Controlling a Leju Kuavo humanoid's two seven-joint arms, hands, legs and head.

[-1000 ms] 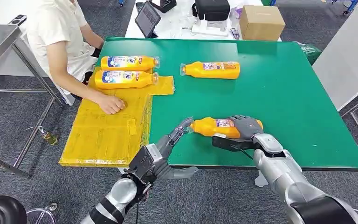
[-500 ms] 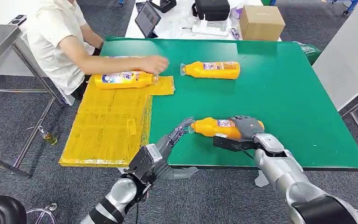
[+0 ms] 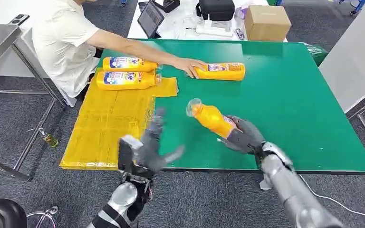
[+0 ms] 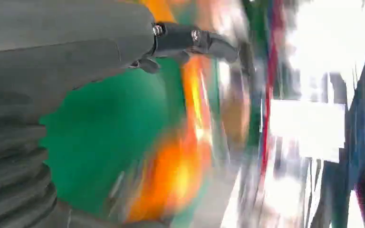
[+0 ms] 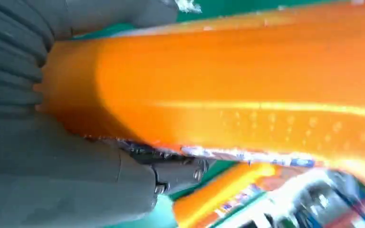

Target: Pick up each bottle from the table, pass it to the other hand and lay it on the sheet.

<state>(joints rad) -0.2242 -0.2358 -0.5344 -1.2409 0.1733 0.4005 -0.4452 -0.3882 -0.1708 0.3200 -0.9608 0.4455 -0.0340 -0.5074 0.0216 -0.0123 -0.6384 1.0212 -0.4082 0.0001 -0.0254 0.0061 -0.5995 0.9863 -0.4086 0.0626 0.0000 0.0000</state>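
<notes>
Gripping the orange bottle (image 3: 212,120) by its base end, my right hand (image 3: 243,136) holds it above the green table (image 3: 285,95), tilted so the cap end points up and toward my left side; I judge that leaves the neck free for the other hand to take. My left hand (image 3: 145,151) hangs blurred near the table's front edge beside the yellow sheet (image 3: 107,128), fingers spread and holding nothing, apart from the bottle. Two bottles (image 3: 126,72) lie side by side at the sheet's far end, which is where this one should go. Farther out, a person's hand (image 3: 190,65) rests on the last bottle (image 3: 221,71) lying on the table.
</notes>
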